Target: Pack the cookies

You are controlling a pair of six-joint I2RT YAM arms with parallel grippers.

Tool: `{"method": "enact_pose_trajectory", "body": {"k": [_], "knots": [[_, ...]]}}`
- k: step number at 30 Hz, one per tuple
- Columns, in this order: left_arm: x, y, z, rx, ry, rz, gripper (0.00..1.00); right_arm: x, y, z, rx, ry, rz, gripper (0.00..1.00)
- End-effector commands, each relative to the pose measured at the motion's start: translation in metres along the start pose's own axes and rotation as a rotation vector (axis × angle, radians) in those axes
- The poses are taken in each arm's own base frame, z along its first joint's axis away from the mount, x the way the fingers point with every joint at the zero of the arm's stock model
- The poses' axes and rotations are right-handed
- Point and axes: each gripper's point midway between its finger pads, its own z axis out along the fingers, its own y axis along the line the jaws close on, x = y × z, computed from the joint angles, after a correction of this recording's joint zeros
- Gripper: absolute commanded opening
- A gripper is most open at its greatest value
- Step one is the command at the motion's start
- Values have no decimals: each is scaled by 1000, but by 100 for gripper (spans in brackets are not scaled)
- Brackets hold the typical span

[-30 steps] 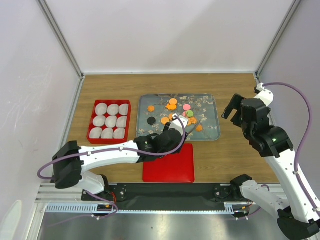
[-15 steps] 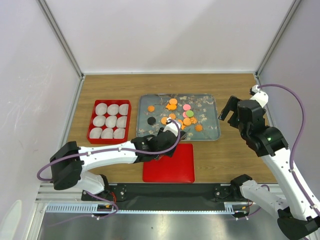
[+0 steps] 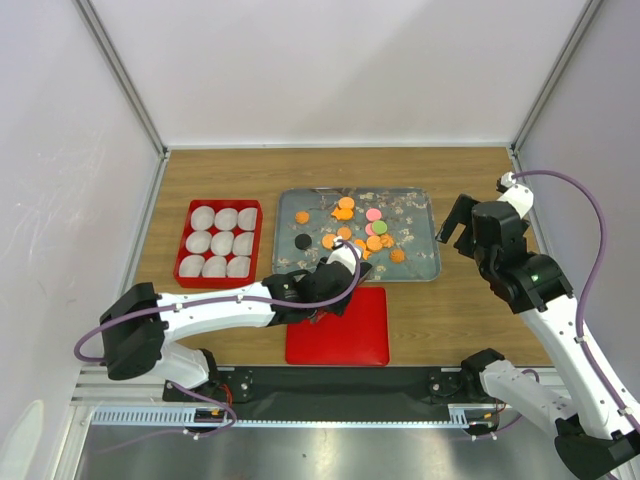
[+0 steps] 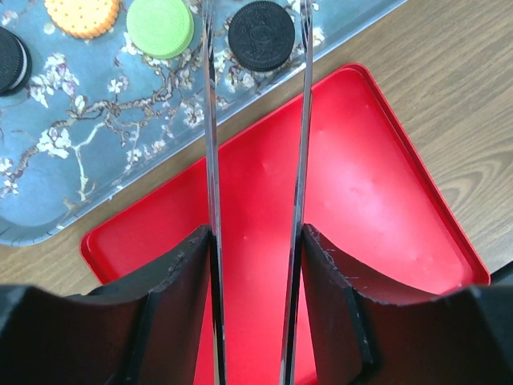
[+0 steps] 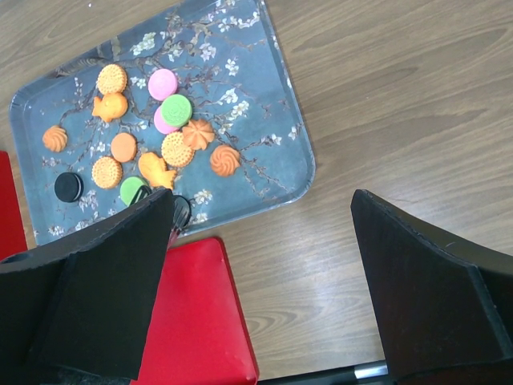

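Fifteen cookies (image 5: pixel 175 149) are counted on the tray (image 5: pixel 272 120): nine orange, two pink, two green, two black. The left end effector (image 3: pixel 350 258) is held narrowly parted over the tray's near edge, just beside the red lid (image 3: pixel 337 328). One black cookie (image 4: pixel 260 36) lies ungripped between its blades. The right end effector (image 5: pixel 260 200) is spread wide above the bench (image 5: pixel 385 96), past the tray's right edge. Nine cups (image 3: pixel 221 242) are seen well to the left.

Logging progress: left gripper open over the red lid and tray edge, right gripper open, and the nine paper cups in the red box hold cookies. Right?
Wrong on the cups: the top external view shows the nine paper cups in the red box empty; the cookies lie on the tray. Left gripper open over the red lid and tray edge, right gripper open: correct.
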Motion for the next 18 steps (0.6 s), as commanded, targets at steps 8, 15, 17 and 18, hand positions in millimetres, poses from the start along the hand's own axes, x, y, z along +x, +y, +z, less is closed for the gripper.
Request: {"method": "enact_pose_trajectory", "body": {"k": [8,15,17,18], "knots": [[4,-1,3,0,23,-29,52,-8,4,-2,-23,-37,27,98],[7,-4,5,10,41,-29,52,-9,2,-1,-16,-43,27,98],[5,-4,4,16,39,-33,50,-10,3,-2,-19,-44,28,98],[5,-4,4,18,39,-35,49,-10,3,-2,-19,-44,29,98]]}}
